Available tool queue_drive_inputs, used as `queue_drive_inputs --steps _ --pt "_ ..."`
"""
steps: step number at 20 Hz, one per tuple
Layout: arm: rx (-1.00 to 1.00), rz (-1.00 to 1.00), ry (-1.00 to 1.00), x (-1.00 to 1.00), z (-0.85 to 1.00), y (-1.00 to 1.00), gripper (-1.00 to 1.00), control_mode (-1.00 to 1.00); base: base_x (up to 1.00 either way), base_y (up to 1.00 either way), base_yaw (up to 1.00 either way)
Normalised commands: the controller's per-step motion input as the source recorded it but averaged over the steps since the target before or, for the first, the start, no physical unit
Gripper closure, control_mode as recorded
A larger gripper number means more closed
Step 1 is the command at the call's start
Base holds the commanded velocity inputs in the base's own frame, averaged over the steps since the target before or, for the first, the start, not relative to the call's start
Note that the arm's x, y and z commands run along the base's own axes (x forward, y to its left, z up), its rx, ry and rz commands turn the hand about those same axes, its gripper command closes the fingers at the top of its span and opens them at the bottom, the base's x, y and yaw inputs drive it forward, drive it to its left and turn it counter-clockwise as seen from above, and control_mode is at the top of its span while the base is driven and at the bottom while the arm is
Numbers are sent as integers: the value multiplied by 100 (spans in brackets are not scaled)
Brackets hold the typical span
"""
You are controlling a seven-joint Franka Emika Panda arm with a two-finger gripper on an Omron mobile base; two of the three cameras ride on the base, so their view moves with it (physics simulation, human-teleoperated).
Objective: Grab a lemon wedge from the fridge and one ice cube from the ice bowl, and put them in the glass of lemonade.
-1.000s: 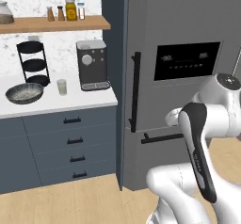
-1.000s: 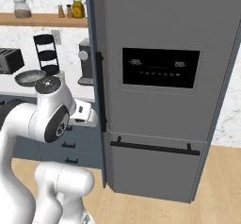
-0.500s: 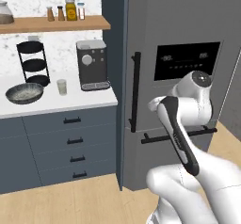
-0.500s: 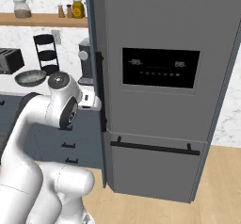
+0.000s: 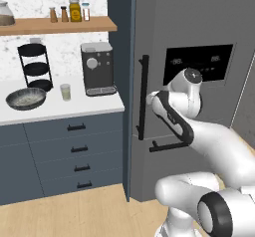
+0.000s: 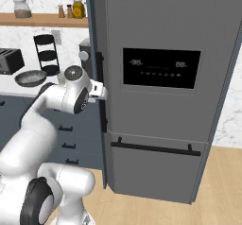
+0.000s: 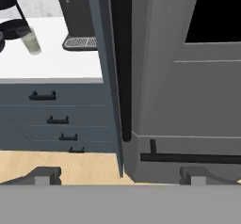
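Note:
The fridge (image 5: pixel 199 27) is tall and dark grey, with its doors shut, so the lemon wedge is hidden. Its black vertical bar handle (image 5: pixel 143 96) runs down the upper door's left edge. My gripper (image 6: pixel 102 92) hovers short of that handle (image 6: pixel 100 94), open. In the hand view the handle (image 7: pixel 121 63) stands straight ahead, in line with the gap between my wide-apart fingertips (image 7: pixel 45 175). The ice bowl (image 5: pixel 26 98) sits on the white counter at the left. Beside it stands the glass of lemonade (image 5: pixel 65 91), seen also in the hand view (image 7: pixel 29 41).
A black coffee machine (image 5: pixel 98 69) stands on the counter next to the fridge, and a black three-tier rack (image 5: pixel 36 66) behind the bowl. Blue-grey drawers (image 5: pixel 74 151) are below. The lower fridge door has a horizontal bar handle (image 6: pixel 153 148). A toaster (image 6: pixel 10 61) sits far left.
The arm has reached forward, bringing the hand closer to the vertical handle. The gripper stayed open. The base has not moved.

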Motion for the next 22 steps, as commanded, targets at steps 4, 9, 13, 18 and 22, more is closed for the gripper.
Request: queue_drive_inputs --steps 4,9,13,18,22 --pt "0 -1 0 91 0 0 -100 -100 0 0 0" --pt "0 -2 0 72 0 2 -100 -100 0 0 0" --pt "0 -1 0 69 0 4 -100 -100 0 0 0" --pt "0 0 -1 61 -7 2 -100 -100 0 0 0" --pt "0 0 -12 46 -24 1 -100 -100 0 0 0"
